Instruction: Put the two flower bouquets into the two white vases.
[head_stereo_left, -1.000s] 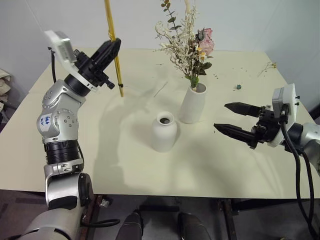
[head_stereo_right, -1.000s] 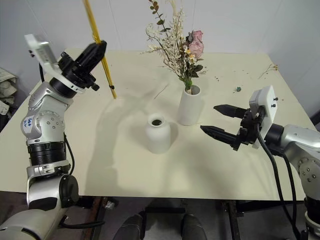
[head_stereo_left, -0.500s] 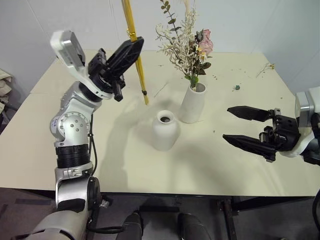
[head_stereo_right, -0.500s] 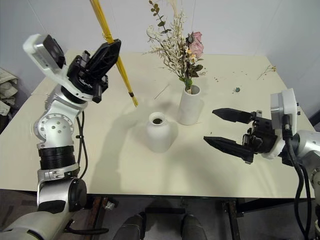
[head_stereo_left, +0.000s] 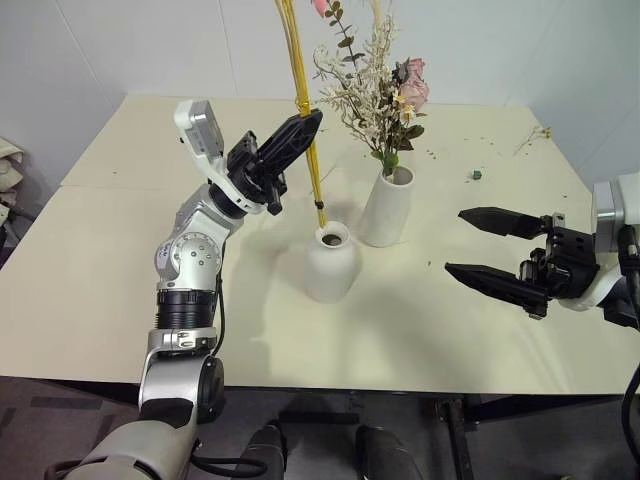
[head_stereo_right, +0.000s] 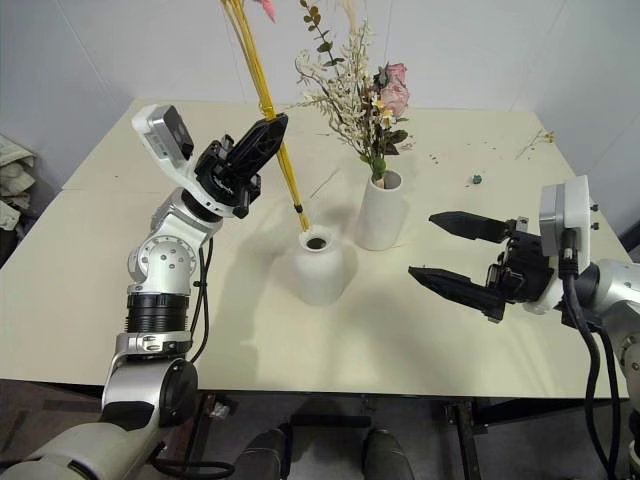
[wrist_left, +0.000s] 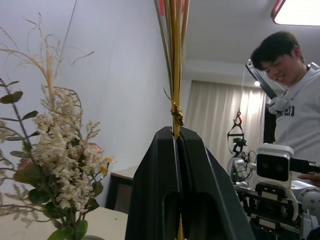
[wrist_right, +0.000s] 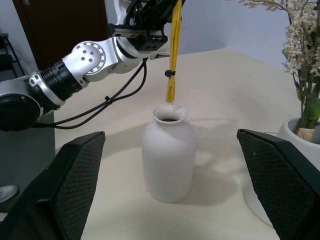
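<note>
Left fingers (head_stereo_left: 310, 122) have carried yellow stalks (head_stereo_left: 305, 110) over short vase (head_stereo_left: 329, 264).

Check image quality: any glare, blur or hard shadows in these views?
Left wrist view: ceiling light blown out at the corner, left pincer dark against the wall and curtain. Right wrist view: right pincer fingers soft, short vase sharp. Eye views: soft shadows on the table, no glare.
</note>
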